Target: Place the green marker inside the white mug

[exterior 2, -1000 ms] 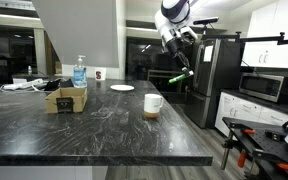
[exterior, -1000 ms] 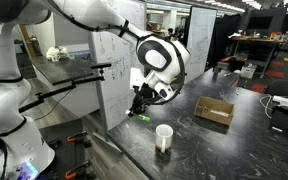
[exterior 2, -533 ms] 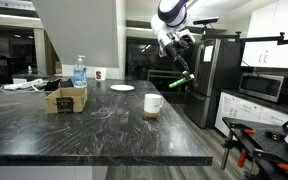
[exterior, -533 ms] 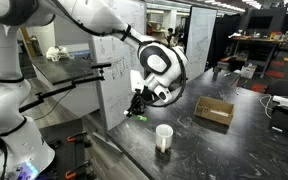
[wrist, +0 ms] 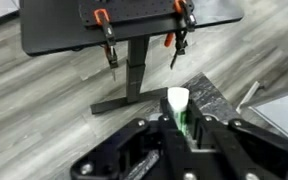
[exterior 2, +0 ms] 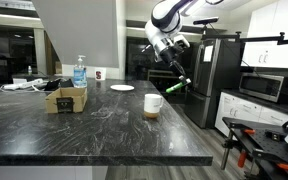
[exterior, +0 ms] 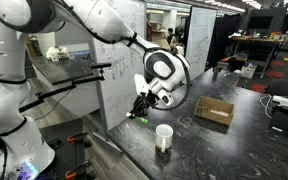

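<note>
My gripper [exterior: 139, 108] is shut on the green marker [exterior: 142, 117], which shows as a short bright green stick below the fingers. In an exterior view the gripper [exterior 2: 178, 79] holds the marker [exterior 2: 175, 87] in the air, to the right of and above the white mug [exterior 2: 153, 104]. The white mug [exterior: 164, 137] stands upright on the dark counter, right of and below the gripper. In the wrist view the marker [wrist: 182, 110] sits between the black jaws [wrist: 183, 122], its pale end pointing away. The mug is out of the wrist view.
A flat brown cardboard box [exterior: 213, 111] lies on the dark stone counter [exterior 2: 94, 130] beyond the mug. It also shows at the counter's left [exterior 2: 66, 98] beside a pump bottle [exterior 2: 79, 72] and a white plate [exterior 2: 122, 88]. A whiteboard panel [exterior: 117, 60] stands behind the gripper.
The gripper with the green marker has moved a little toward the mug, slightly down over the counter edge in one exterior view. The mug has not moved.
</note>
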